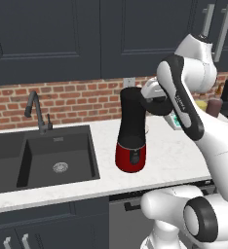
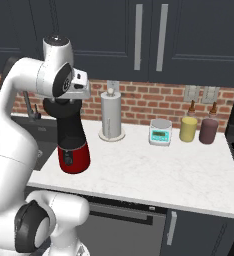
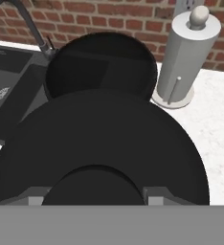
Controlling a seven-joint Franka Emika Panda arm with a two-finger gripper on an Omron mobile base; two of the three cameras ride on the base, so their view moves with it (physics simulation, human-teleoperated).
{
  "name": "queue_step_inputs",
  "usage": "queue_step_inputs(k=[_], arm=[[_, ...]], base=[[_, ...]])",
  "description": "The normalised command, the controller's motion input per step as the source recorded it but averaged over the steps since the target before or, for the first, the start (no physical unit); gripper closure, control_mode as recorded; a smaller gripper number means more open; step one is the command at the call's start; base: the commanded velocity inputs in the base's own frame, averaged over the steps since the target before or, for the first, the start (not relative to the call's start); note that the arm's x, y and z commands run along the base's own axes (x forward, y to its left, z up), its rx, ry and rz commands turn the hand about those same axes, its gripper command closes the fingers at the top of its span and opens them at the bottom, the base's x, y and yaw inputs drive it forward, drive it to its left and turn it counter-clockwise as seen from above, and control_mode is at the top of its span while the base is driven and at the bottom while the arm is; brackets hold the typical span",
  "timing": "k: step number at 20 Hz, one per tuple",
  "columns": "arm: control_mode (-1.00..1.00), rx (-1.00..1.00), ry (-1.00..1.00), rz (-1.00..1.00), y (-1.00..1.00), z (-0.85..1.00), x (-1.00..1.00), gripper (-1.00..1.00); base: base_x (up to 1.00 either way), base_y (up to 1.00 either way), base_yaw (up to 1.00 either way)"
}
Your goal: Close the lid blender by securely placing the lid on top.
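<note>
- Hand view: black lid [image 3: 99, 139] fills lower frame, held in the gripper [image 3: 97, 191]; finger spread hidden, looks clamped on it.
- Blender [image 3: 99, 64] jar mouth open, upper centre, just beyond lid edge; lid offset toward the camera, not yet centred.
- Left base view: gripper [image 1: 155, 99] right of jar top [image 1: 131, 95].

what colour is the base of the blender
Glossy red, with a small dark button panel on the front. The blender base shows best in the left base view.

A paper-towel holder [image 2: 111, 117], grey scale [image 2: 160, 132], yellow jar [image 2: 188, 128] and maroon jar [image 2: 208, 129] (possibly sauces) line the brick wall.
</note>
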Motion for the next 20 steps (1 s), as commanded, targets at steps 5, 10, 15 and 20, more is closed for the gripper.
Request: queue_step_inputs(k=[5, 10, 15, 20], arm=[[-1.00, 0.00, 0.00, 0.00, 0.13, 0.21, 0.08, 1.00], [-1.00, -0.01, 0.00, -0.01, 0.21, 0.03, 0.16, 1.00], [-1.00, -0.02, 0.00, -0.02, 0.17, 0.00, 0.20, 1.00], [-1.00, -0.01, 0.00, -0.03, 0.03, 0.00, 0.22, 1.00]], base=[[0.00, 0.00, 0.00], [0.00, 0.00, 0.00], [0.00, 0.00, 0.00], [0.00, 0.00, 0.00]])
